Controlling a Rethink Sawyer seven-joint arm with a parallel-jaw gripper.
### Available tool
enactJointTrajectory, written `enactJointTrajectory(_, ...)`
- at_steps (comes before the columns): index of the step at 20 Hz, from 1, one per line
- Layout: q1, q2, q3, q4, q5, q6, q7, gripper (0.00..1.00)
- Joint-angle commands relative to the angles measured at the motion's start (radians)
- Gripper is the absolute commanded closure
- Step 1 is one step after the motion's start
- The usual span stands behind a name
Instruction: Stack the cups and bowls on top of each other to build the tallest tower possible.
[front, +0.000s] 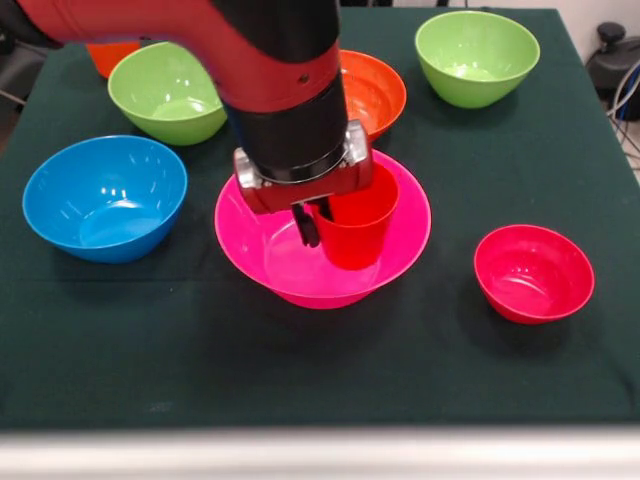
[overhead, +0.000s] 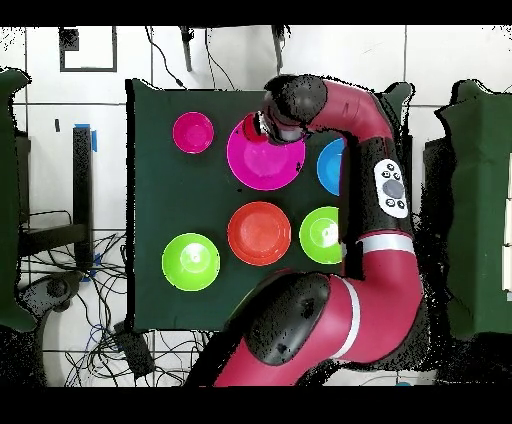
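The large pink bowl (front: 265, 262) stands at the table's middle; it also shows in the overhead view (overhead: 265, 165). A red cup (front: 358, 225) stands upright inside it, towards its right side. My gripper (front: 315, 225) comes down from above at the cup's left rim, one dark finger against the cup's outer wall, and is shut on the cup. In the overhead view the gripper (overhead: 268, 125) is over the pink bowl's far edge. The yellow cup and the small dark blue bowl are out of view.
A light blue bowl (front: 105, 200) sits left of the pink one, and a small red bowl (front: 533, 272) sits to its right. Two lime green bowls (front: 165, 95) (front: 478, 55) and an orange bowl (front: 378, 92) stand behind. An orange piece (front: 110, 55) shows behind the arm.
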Motion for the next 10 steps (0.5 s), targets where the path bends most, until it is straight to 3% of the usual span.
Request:
enactJointTrajectory(1,-0.019,0.022,0.062,-0.027,-0.090,0.092,-0.383,1.00)
enactJointTrajectory(10,-0.024,-0.009,0.024,0.068,-0.110,0.053,-0.319,1.00)
